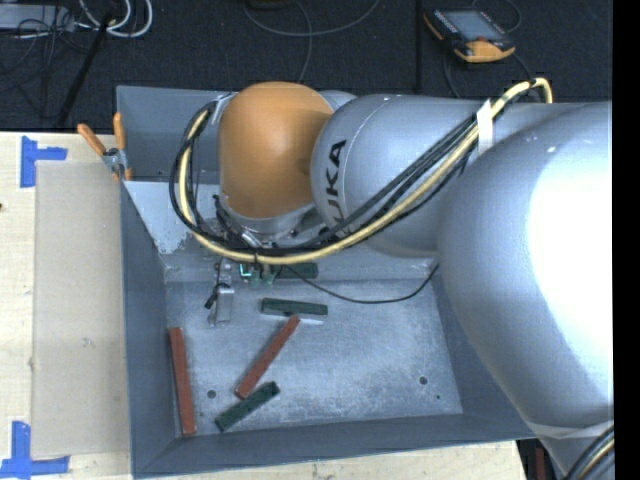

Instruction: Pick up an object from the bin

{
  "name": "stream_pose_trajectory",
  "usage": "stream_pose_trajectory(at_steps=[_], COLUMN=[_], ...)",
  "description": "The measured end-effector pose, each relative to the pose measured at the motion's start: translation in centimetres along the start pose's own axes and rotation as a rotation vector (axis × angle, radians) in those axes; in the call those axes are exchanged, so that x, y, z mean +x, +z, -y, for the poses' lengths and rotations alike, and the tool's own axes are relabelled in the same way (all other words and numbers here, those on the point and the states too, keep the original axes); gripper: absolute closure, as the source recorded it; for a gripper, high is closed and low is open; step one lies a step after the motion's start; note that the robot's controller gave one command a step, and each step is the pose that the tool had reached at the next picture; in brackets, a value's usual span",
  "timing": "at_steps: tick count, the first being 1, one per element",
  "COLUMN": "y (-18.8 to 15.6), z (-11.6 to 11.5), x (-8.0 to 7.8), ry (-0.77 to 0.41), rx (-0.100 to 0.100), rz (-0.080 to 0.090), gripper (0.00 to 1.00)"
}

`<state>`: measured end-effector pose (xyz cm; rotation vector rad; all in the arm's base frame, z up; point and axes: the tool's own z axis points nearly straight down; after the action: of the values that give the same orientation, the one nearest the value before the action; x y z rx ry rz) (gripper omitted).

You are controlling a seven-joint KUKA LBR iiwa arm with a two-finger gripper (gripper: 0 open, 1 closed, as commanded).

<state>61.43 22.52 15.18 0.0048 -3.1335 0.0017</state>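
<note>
The bin (143, 348) is plain grey metal with a speckled floor, and behind it there's dark ground with cables (120, 8) lying around. The arm (420, 198) and its orange cover (270, 148) block most of the bin's upper half, with black and yellow hoses looped around them.

The gripper (219, 304) pokes out below the cover, low over bare floor near the bin's upper left. Honestly can't tell if it's open or closed. The closest thing is a dark green stick (293, 309) just to its right.

Count: two brown and three green.
- The slanted brown stick (268, 356) lies mid-bin, its top end just beside that green one.
- The long brown stick (181, 383) runs along the left wall.
- The second green stick (247, 406) lies near the front wall.
</note>
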Motion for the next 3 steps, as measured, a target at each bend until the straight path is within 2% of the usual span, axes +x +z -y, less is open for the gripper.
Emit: stream_pose_trajectory(at_steps=[1, 2, 3], y=[8.5, 5.2, 5.3], z=[6.2, 5.7, 5.5], x=[9.5, 10.8, 9.7], ry=[-0.514, -0.595, -0.813], rx=[0.001, 0.001, 0.001], rz=[0.002, 0.009, 0.009], gripper=[0.00, 0.00, 0.00])
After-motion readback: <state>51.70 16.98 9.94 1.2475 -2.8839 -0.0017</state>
